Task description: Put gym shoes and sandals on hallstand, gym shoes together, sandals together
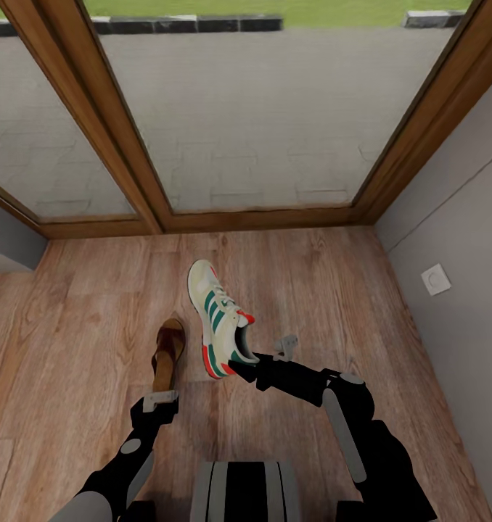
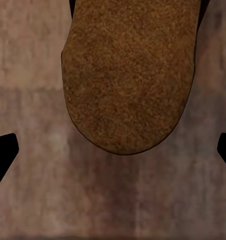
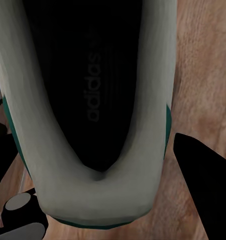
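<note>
Closest in, the robot's dark trunk (image 1: 246, 493) sits low between the two arms. Just ahead, the left claw (image 1: 161, 400) hangs over the heel end of one sandal (image 1: 168, 353), and the left wrist view has its two dark fingertips (image 2: 3, 157) spread wide on either side, with bare plank floor between them and the sandal's tan footbed (image 2: 129, 75) just beyond the tips. Wide apart, gripping nothing, and whether it touches the sandal I cannot tell.

Over to the right claw (image 1: 247, 362): it is at the heel of a gym shoe (image 1: 217, 317), and the shoe is tilted up, heel toward the claw and toe pointing away toward the window. The right wrist view looks straight into the shoe's dark insole (image 3: 90, 85), the white heel collar (image 3: 93, 197) right at the claw. One dark finger (image 3: 208, 190) stands outside the shoe's wall. It looks clamped on the heel, one finger outside on each side.

The sandal lies flat on the corridor floor (image 1: 72, 333), just beside the shoe, right in front of and under the left claw.

Farther out, the wooden window frame (image 1: 260, 217) meets the floor, grey paving (image 1: 239, 109) lies beyond the glass, and a white wall plate (image 1: 435, 279) sits on the grey wall well off to the right claw's outer side.
</note>
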